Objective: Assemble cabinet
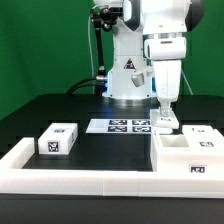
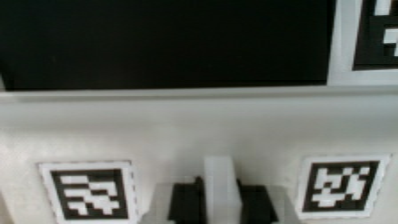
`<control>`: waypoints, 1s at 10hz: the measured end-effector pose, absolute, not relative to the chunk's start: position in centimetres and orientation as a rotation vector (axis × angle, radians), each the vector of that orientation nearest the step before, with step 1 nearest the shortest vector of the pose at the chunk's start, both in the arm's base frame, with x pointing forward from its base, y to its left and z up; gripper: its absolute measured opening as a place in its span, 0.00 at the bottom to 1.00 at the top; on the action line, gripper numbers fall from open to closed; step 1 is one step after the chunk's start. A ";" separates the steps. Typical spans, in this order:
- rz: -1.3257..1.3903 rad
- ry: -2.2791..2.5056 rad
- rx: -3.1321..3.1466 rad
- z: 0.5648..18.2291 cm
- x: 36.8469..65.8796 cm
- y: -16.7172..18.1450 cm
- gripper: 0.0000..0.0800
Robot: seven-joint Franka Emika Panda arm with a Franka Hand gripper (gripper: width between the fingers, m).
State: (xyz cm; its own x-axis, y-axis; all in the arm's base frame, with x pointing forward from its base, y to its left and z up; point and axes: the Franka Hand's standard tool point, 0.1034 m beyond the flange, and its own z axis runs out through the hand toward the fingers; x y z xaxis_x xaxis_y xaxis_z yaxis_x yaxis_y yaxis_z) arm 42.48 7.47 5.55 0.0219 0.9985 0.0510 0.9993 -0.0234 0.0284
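Note:
In the exterior view my gripper (image 1: 166,117) points straight down at a small white tagged part behind the large white open cabinet box (image 1: 190,156) on the right. In the wrist view the two dark fingers (image 2: 183,202) stand close together on either side of a thin upright white wall (image 2: 217,180) of a cabinet part (image 2: 196,125). They touch it on both sides. Two square tags (image 2: 86,191) flank the wall on the part's flat face. A small white tagged cabinet block (image 1: 57,139) lies apart on the exterior view's left.
The marker board (image 1: 125,126) lies in front of the robot base, just left of my gripper in the exterior view; its edge shows in the wrist view (image 2: 370,40). A long low white border rail (image 1: 90,177) runs along the front. The table is black (image 2: 160,45).

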 end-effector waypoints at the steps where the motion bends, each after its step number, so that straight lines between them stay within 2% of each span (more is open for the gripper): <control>1: -0.088 -2.184 -2.235 5.5 42.5 7.5 0.08; 8: -0.080 -2.190 -2.223 5.3 42.5 5.8 0.08; 10: -0.122 -2.191 -2.169 4.6 42.8 3.2 0.08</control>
State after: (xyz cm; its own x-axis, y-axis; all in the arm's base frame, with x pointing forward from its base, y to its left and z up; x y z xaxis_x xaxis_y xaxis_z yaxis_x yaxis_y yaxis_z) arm 42.79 3.17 4.64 -0.0105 0.9954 0.0954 0.9998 0.0090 0.0167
